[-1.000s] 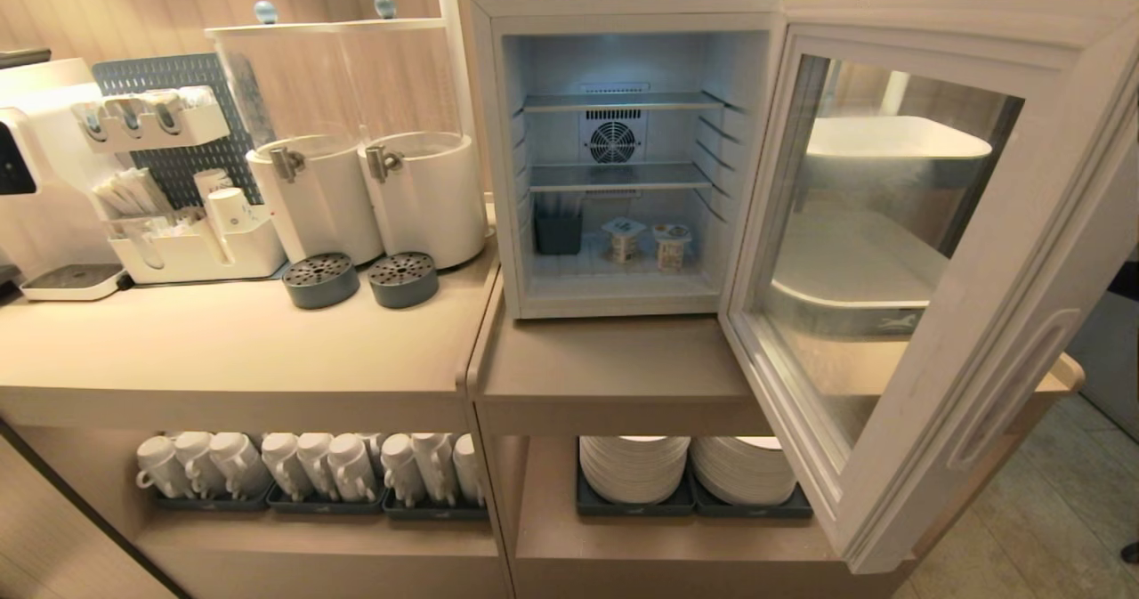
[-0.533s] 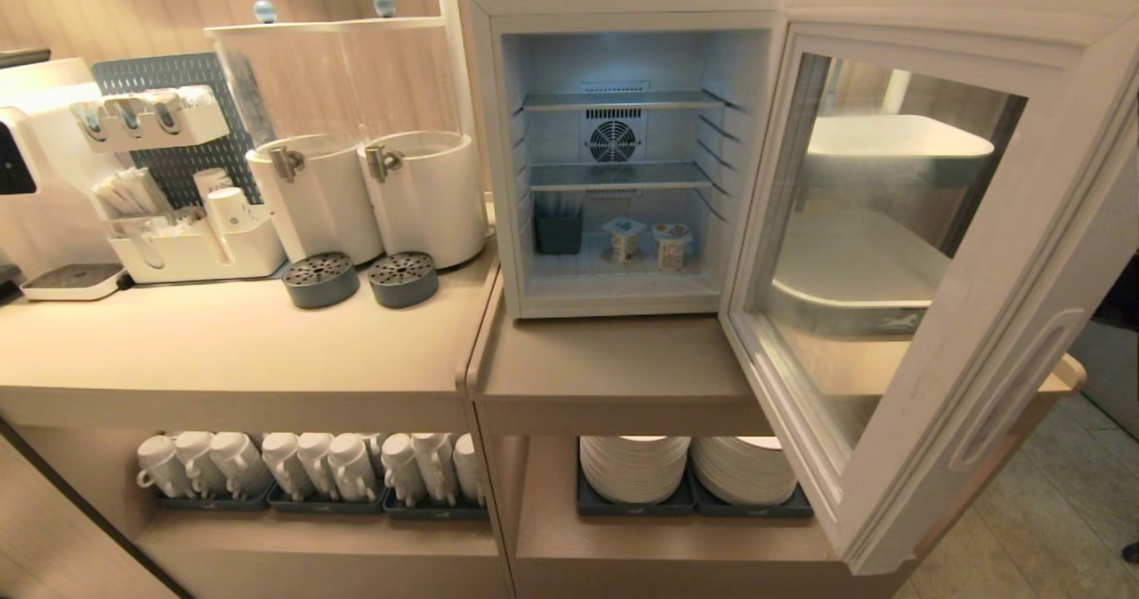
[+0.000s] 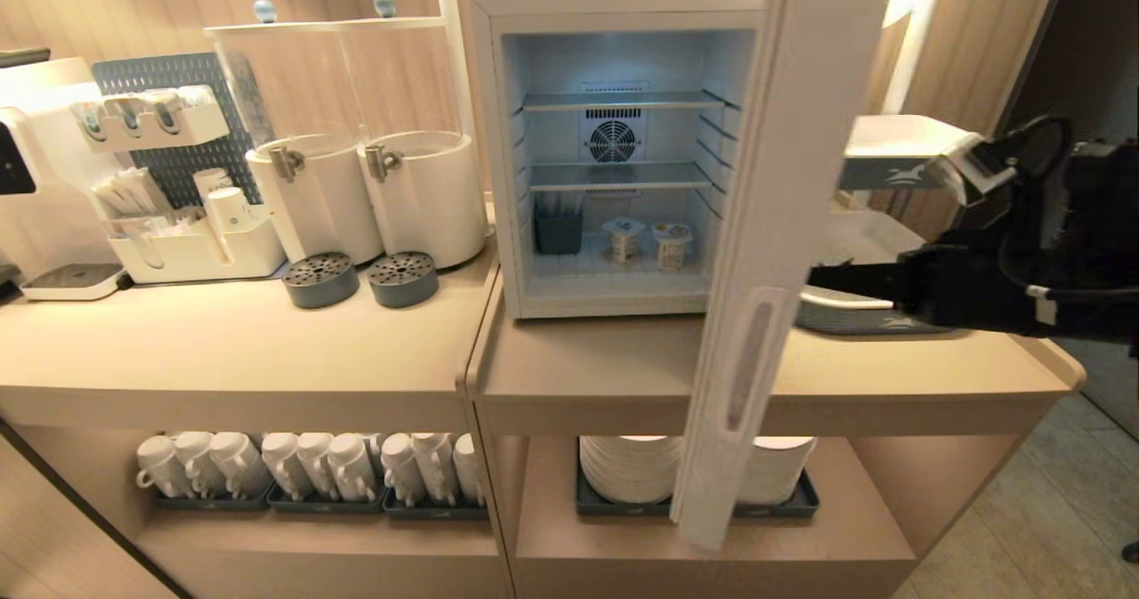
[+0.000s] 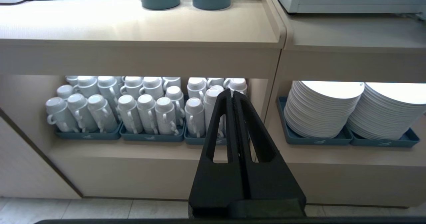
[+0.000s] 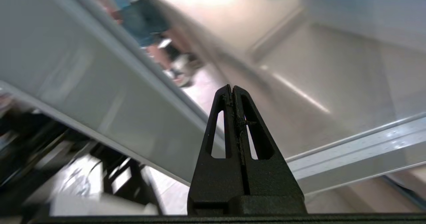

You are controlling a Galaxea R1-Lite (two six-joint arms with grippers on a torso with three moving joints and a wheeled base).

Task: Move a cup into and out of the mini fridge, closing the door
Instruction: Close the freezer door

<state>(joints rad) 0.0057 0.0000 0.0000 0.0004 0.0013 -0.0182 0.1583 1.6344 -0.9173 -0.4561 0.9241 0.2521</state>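
The mini fridge [image 3: 614, 154], a white box with a lit interior, is set on the right-hand bench [image 3: 605, 363], with its opening turned toward the camera. Two glass shelves and a round fan on the back wall are seen inside. On its floor a dark container [image 3: 558, 230] is placed at the left, and two small sealed cups [image 3: 647, 243] are placed side by side to its right. The door [image 3: 765, 252], hinged at the right, is seen nearly edge-on, with a long recessed handle in its pale frame; it is swung partway across the opening.

Just behind the door's outer face the right gripper [image 3: 823, 279] is held out level from the right, its black fingers [image 5: 233, 117] pressed together on nothing. Whether the door is touched cannot be told. Behind the arm, stacked white trays [image 3: 899, 149] are seen on the bench.

Under the fridge, two stacks of white plates [image 4: 352, 109] are kept in blue trays. Under the left bench, white mugs [image 4: 133, 107] are stacked in blue trays. The left gripper [image 4: 232, 96] is parked low before these shelves, fingers clenched and empty. Two white dispensers [image 3: 369, 194] are stood on the left bench.
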